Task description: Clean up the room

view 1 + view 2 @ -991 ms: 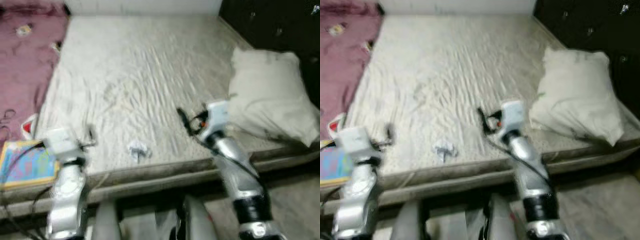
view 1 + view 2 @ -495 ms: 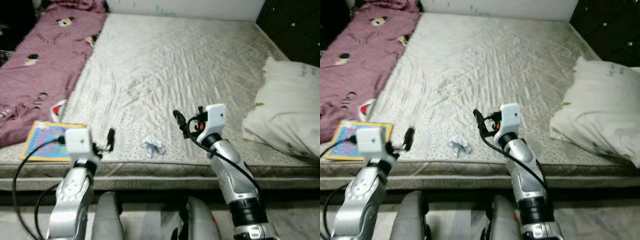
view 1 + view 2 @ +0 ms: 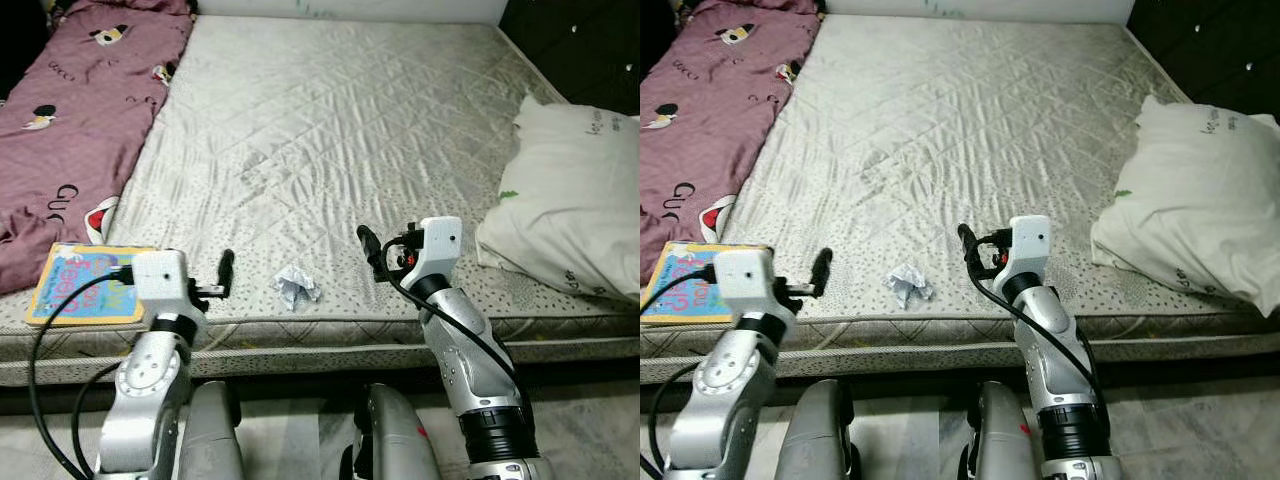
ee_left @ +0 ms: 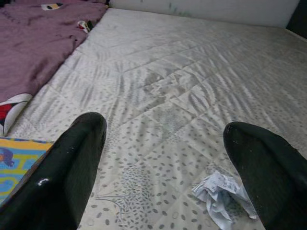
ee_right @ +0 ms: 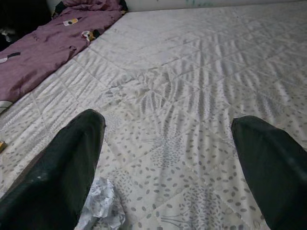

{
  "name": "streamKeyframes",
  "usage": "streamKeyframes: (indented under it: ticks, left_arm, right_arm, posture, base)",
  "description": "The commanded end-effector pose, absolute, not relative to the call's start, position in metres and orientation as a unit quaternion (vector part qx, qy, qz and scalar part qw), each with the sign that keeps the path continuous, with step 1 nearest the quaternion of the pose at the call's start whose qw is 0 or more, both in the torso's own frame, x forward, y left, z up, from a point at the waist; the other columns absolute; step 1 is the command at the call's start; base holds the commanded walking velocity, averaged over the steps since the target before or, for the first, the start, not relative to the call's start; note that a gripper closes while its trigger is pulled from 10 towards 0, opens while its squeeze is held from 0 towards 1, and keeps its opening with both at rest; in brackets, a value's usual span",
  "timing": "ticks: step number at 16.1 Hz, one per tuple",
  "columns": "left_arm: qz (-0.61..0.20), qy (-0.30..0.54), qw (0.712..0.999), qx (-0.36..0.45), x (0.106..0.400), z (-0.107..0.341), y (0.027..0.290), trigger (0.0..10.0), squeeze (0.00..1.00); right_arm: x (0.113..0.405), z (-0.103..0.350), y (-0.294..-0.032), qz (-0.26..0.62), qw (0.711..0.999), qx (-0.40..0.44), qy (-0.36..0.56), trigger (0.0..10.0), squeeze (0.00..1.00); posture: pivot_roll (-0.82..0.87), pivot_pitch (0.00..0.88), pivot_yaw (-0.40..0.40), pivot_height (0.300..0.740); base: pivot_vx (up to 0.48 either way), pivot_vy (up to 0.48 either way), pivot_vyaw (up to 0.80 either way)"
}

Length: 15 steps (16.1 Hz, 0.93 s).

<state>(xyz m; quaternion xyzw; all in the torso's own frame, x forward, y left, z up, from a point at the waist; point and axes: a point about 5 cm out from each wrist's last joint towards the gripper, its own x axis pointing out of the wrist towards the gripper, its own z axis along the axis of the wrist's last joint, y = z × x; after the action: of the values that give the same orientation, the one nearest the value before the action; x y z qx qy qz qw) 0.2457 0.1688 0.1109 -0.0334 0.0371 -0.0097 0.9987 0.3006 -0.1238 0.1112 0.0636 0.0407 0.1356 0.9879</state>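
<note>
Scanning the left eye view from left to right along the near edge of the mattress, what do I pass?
Book → left pincer → crumpled paper → right pincer → pillow.

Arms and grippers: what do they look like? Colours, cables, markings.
Both arms are silver metal with black bands at the joints. Each wrist carries a white boxy module, from which the left gripper and right gripper extend two long matte-black fingers with rounded tips. Black cables loop along each forearm. The right wrist module shows a red-orange spot beside the wiring. No printed markings legible.
</note>
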Motion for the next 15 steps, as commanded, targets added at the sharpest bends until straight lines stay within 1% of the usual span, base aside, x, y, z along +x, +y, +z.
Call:
streamKeyframes:
  ticks: [1,2,5,8,12,15]
  left_arm:
    - [-0.008,0.042,0.999,-0.031,0.247,0.110,0.170,10.0,0.00]
    - [-0.006,0.042,0.999,-0.029,0.248,0.111,0.170,10.0,0.00]
    - [0.017,0.038,0.999,-0.025,0.250,0.112,0.172,10.0,0.00]
    - [0.041,0.039,0.998,-0.029,0.251,0.111,0.177,10.0,0.00]
    - [0.049,0.038,0.997,-0.037,0.252,0.111,0.178,10.0,0.00]
    - [0.021,0.056,0.997,-0.051,0.256,0.106,0.170,10.0,0.00]
  right_arm:
    - [0.301,0.116,-0.122,0.138,0.988,0.063,0.033,10.0,0.00]
    - [0.301,0.117,-0.121,0.139,0.988,0.064,0.033,10.0,0.00]
    - [0.302,0.117,-0.117,0.153,0.986,0.056,0.035,10.0,0.00]
    - [0.304,0.114,-0.116,0.157,0.985,0.053,0.042,10.0,0.00]
    - [0.305,0.113,-0.115,0.165,0.984,0.052,0.046,10.0,0.00]
    - [0.302,0.112,-0.102,0.222,0.973,0.043,0.052,10.0,0.00]
  posture:
    - [-0.05,0.113,-0.051,0.577]
    - [-0.05,0.113,-0.049,0.562]
    - [-0.05,0.105,-0.051,0.537]
    - [-0.05,0.098,-0.055,0.537]
    - [-0.05,0.091,-0.058,0.537]
    - [-0.05,0.083,-0.058,0.537]
  base:
    - [0.000,0.000,0.00]
    - [0.000,0.000,0.00]
    - [0.000,0.000,0.00]
    - [0.000,0.000,0.00]
    - [0.000,0.000,0.00]
    - [0.000,0.000,0.00]
